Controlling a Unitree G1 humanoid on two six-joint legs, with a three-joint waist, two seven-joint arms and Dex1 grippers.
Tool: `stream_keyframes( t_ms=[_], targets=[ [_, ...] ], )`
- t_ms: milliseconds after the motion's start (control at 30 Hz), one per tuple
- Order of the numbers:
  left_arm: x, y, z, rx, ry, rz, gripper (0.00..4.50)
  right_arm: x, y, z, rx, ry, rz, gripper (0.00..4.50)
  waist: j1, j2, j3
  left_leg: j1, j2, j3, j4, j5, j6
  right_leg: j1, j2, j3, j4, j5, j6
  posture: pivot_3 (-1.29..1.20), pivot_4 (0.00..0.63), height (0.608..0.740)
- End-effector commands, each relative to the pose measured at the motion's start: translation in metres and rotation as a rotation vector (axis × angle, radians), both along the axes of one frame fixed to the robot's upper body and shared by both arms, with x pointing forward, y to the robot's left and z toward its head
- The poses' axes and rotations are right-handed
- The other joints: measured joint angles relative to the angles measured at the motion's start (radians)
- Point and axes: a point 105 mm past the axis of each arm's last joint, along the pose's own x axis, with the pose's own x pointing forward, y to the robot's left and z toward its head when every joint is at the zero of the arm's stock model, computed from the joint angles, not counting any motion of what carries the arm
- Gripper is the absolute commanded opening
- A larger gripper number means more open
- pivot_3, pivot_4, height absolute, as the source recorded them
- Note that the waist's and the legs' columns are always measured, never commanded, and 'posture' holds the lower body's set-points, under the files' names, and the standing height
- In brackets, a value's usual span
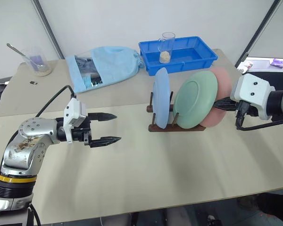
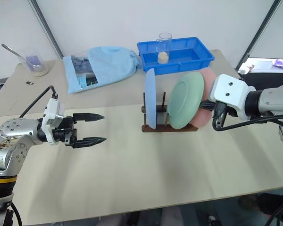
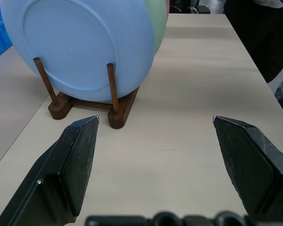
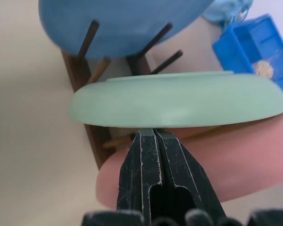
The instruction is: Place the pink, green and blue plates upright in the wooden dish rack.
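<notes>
Pink plate (image 1: 220, 96) touching shut right fingers (image 4: 156, 155), behind green plate (image 1: 195, 99).

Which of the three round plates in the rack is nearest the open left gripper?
The light blue round plate, standing at the rack's end facing the left gripper; the green and pink plates stand behind it.

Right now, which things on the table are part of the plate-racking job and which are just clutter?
Job:
- blue plate
- green plate
- pink plate
- wooden dish rack
- right gripper, shut, against the plates
- left gripper, open

Clutter:
- blue tray with a glass
- light blue bag
- beaker with spoon
</notes>
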Motion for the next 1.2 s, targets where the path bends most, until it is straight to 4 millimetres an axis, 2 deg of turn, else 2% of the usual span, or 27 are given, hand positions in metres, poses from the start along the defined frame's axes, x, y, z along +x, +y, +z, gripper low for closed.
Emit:
stream_keyframes(
  t_ms=[33,233,400,467,500,567,800,1000,1200],
  targets=[
    [-0.004,0.000,0.011,0.001,-0.056,-0.008,4.17,-0.005,0.013,0.020,0.044,-0.068,0.057,0.02,0.000,0.000,0.000,0.000,0.000,0.000,0.000,0.000,0.000,0.000,0.000,0.000,0.000,0.000,0.000,0.00,0.150,0.740],
    [-0.002,0.000,0.010,0.001,-0.054,0.000,4.17,-0.007,0.022,0.024,0.093,-0.084,0.088,0.02,0.003,0.000,0.000,0.000,0.000,0.000,0.000,0.000,0.000,0.000,0.000,0.000,0.000,0.000,0.000,0.00,0.150,0.740],
    [0.002,0.006,0.006,0.021,-0.032,0.039,4.17,-0.005,0.013,0.027,0.084,-0.103,0.049,0.02,0.005,0.000,0.000,0.000,0.000,0.000,0.000,0.000,0.000,0.000,0.000,0.000,0.000,0.000,0.000,0.00,0.150,0.740],
    [0.003,0.017,0.002,0.091,-0.017,0.072,4.17,-0.012,0.007,0.038,0.155,-0.071,0.044,0.02,0.005,0.000,0.000,0.000,0.000,0.000,0.000,0.000,0.000,0.000,0.000,0.000,0.000,0.000,0.000,0.00,0.150,0.740],
    [0.004,0.023,0.003,0.107,-0.015,0.094,4.17,-0.018,0.004,0.043,0.186,-0.051,0.044,0.30,0.005,0.000,0.000,0.000,0.000,0.000,0.000,0.000,0.000,0.000,0.000,0.000,0.000,0.000,0.000,0.00,0.150,0.740],
    [0.005,0.033,0.006,0.133,-0.023,0.131,4.50,-0.028,-0.002,0.049,0.219,-0.004,0.044,0.88,0.007,0.001,0.000,0.000,0.000,0.000,-0.001,0.000,0.000,-0.001,0.000,0.000,0.000,0.000,0.000,0.00,0.150,0.740],
    [0.006,0.060,0.011,0.219,-0.066,0.278,4.50,-0.056,-0.030,0.045,0.140,0.110,0.008,3.25,0.016,0.001,0.000,0.000,0.000,0.000,-0.001,-0.001,0.001,0.000,0.000,0.000,-0.001,0.000,0.000,0.00,0.150,0.740],
    [-0.002,0.079,-0.004,0.360,-0.024,0.366,4.50,-0.063,-0.057,0.028,0.037,0.169,-0.049,3.25,0.018,0.002,0.000,0.002,0.001,0.002,-0.002,-0.001,0.001,0.001,0.000,0.001,0.000,0.000,0.000,0.00,0.150,0.740],
    [-0.004,0.078,-0.004,0.335,0.005,0.358,4.50,-0.060,-0.062,0.019,0.033,0.173,-0.052,3.25,0.020,0.002,0.001,0.002,0.001,0.004,-0.002,-0.002,0.001,0.001,0.000,0.001,0.000,0.000,0.000,0.00,0.150,0.740]
  ],
)
